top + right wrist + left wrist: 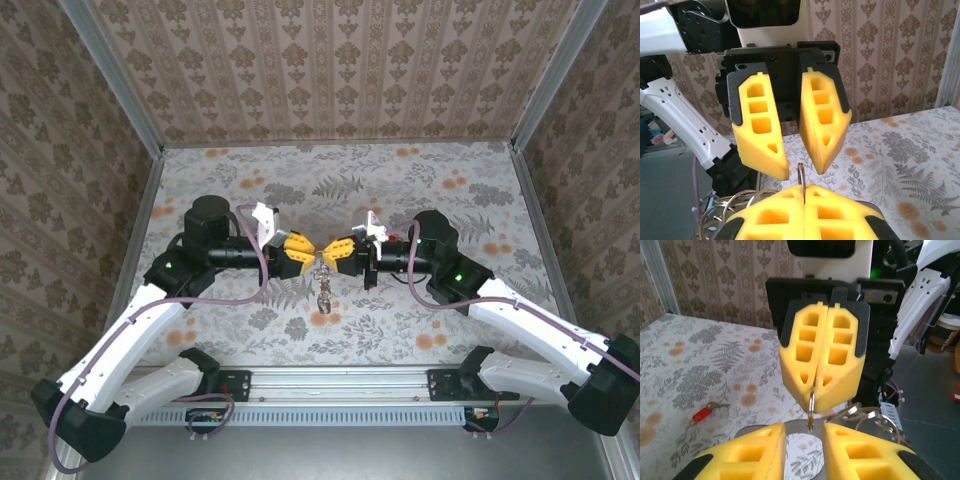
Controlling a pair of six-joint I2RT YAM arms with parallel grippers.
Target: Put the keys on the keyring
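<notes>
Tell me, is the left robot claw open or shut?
Open. The left gripper has its yellow fingers standing apart, with a clear gap between them.

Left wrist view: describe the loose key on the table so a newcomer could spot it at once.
Start on the floral table cover, left of the left gripper's fingers at the bottom edge. The key lies flat there on the print. Its solid bright red head and short silvery shaft set it apart from the paler orange blossoms around it.
</notes>
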